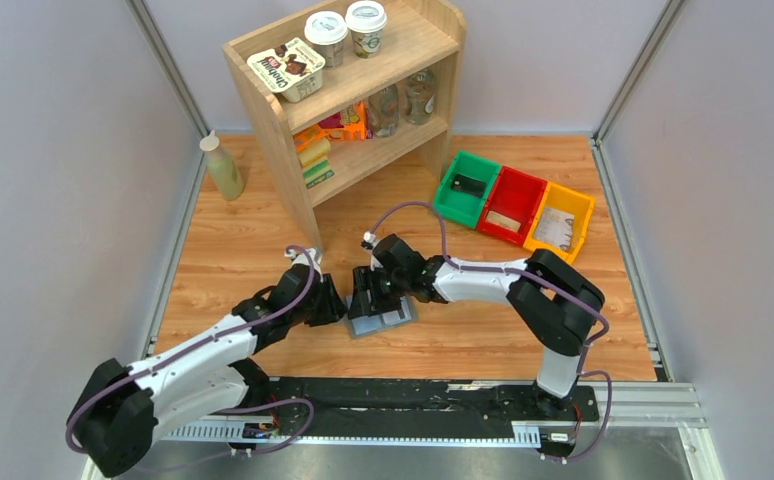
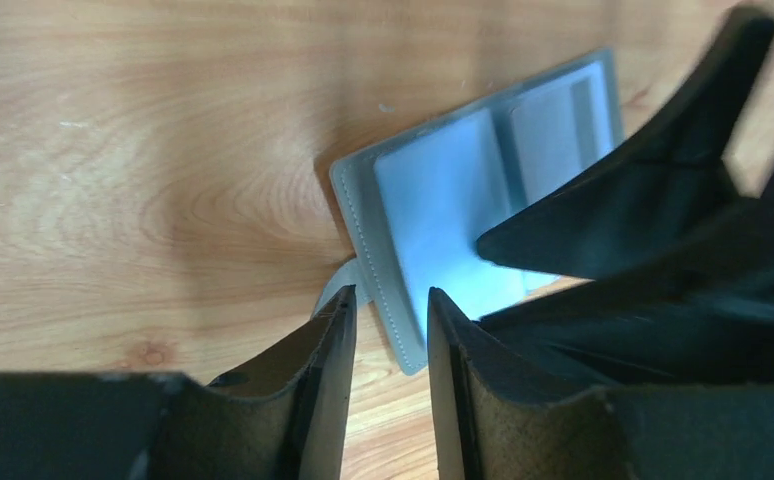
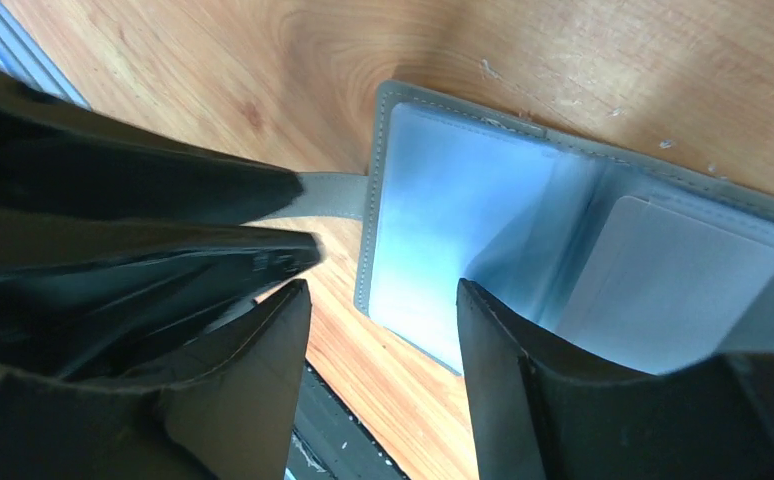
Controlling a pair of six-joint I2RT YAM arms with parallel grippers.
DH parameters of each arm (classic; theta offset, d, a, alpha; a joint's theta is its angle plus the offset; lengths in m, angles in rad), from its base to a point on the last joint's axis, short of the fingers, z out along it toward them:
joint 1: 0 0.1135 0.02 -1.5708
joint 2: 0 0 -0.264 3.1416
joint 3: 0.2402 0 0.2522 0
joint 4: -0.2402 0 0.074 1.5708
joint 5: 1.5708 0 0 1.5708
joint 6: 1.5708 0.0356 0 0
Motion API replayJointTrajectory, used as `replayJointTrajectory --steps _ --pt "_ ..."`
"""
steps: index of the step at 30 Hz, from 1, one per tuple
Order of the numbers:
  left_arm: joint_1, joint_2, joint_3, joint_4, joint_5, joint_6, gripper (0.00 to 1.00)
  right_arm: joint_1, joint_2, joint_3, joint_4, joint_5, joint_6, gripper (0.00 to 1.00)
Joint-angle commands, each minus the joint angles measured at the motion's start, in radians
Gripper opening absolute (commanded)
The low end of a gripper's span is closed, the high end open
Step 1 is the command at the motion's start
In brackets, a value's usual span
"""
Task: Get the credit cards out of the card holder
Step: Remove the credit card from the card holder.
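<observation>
a wooden table (image 1: 243, 250) carries everything, with a wooden shelf (image 1: 285, 160) at its far side. to the right stand a green bin (image 1: 483, 168), a red bin (image 1: 528, 195) and a yellow bin (image 1: 581, 215) in a row; small flat things lie in them, too small to tell what they are.

the card holder (image 1: 383, 320) lies open like a book on the table just in front of the arms' bases, between the two pincers. from above the wrists cover most of it.

the right pincer (image 3: 383, 320) is partly open. its fingers straddle the near leaf of the card holder, and in the left wrist view one tip sits on the pale blue pocket.

the left pincer (image 2: 390, 320) stands with a narrow gap. the holder's stitched edge shows in that gap, and whether the fingers touch it cannot be told.

one pale credit card (image 3: 678, 285) shows in the other leaf's pocket, its lower edge cut off by a finger. whether more cards lie inside is hidden.

the small side tab (image 3: 331, 192) runs out toward the left pincer, its end hidden behind a black finger.
</observation>
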Motion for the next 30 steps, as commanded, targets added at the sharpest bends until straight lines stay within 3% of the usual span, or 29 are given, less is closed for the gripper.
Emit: replayJointTrajectory --steps 1,4,7,10,16,25,30 --pt "0.008 -0.137 -0.029 0.017 -0.071 -0.054 0.41 0.004 0.053 0.034 0.046 -0.046 -0.012 0.57" --pt "0.008 -0.224 -0.04 0.003 -0.092 -0.074 0.43 -0.009 0.073 0.023 0.042 -0.03 0.01 0.52" --pt "0.008 -0.25 -0.042 0.01 -0.083 -0.088 0.43 -0.022 0.074 0.009 0.042 -0.008 0.026 0.35" --pt "0.008 -0.228 -0.036 0.051 -0.044 -0.097 0.43 -0.025 0.071 0.009 0.035 -0.005 0.025 0.23" --pt "0.01 -0.116 0.012 0.134 0.029 -0.108 0.42 -0.025 0.021 0.014 0.009 0.038 0.013 0.09" --pt "0.01 0.055 0.061 0.204 0.09 -0.13 0.41 -0.025 -0.111 -0.006 -0.078 0.214 -0.018 0.06" --pt "0.012 0.124 0.055 0.237 0.111 -0.139 0.4 -0.029 -0.174 -0.027 -0.139 0.331 -0.032 0.09"
